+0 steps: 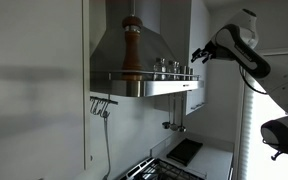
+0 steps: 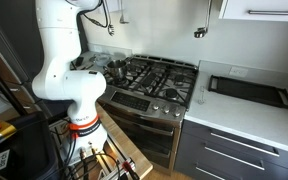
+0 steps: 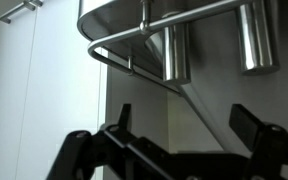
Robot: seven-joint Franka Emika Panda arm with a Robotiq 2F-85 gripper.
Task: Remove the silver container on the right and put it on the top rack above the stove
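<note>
The top rack [image 1: 134, 78] runs along the front of the steel range hood [image 1: 119, 45]. On it stand a tall brown pepper mill [image 1: 131, 45] and small silver containers [image 1: 169, 67] near its right end. My gripper [image 1: 195, 55] hangs just off that right end, a little above container height, apart from them. In the wrist view the rack's curved guard rail [image 3: 114, 58] and two silver containers [image 3: 176, 50] [image 3: 256, 35] fill the top. My gripper [image 3: 184, 122] is open and empty. The stove [image 2: 154, 78] lies far below.
A pot [image 2: 114, 68] stands on the stove's left side. A black tray [image 2: 249, 90] lies on the white counter beside the stove. Utensils [image 1: 101, 105] hang on the wall under the hood. A white cabinet [image 1: 200, 30] stands close behind the rack's right end.
</note>
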